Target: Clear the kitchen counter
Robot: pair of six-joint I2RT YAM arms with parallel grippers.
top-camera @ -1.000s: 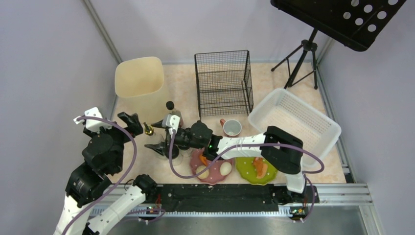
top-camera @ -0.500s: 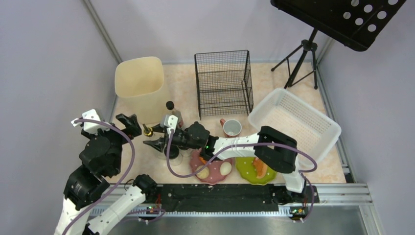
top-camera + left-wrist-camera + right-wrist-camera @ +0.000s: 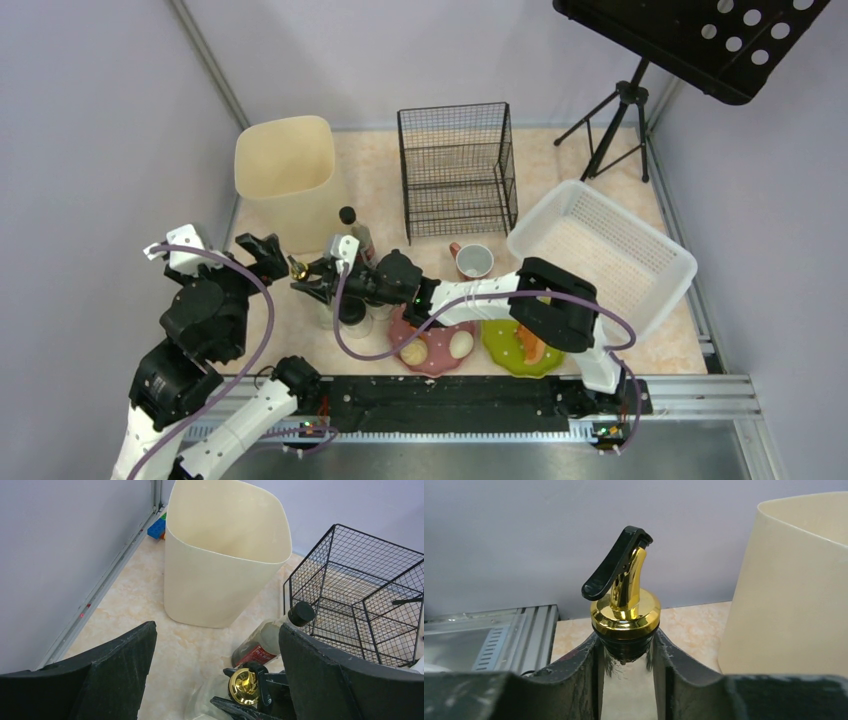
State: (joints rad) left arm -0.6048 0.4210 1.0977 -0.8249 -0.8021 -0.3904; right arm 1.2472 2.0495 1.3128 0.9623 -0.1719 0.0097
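Right gripper (image 3: pixel 624 652) is clenched on the thin neck of the pourer bottle (image 3: pixel 625 611), just under its gold collar, over by the left edge of the kitchen counter (image 3: pixel 380 165). That hold is high and narrow, so a lift off plumb could let the glass swing or slip into the black-capped bottle (image 3: pixel 352 228) just behind, or into the left gripper (image 3: pixel 216 645), jaws wide apart close by. Room's tight: cream bin (image 3: pixel 285 170) fills the far-left corner and the pink plate (image 3: pixel 437 365) sits at the near edge, so the bare strip between bin and wire rack (image 3: pixel 457 170) looks freest.

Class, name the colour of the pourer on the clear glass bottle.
Shiny gold pourer, with a black flip lever; right wrist view shows it best.
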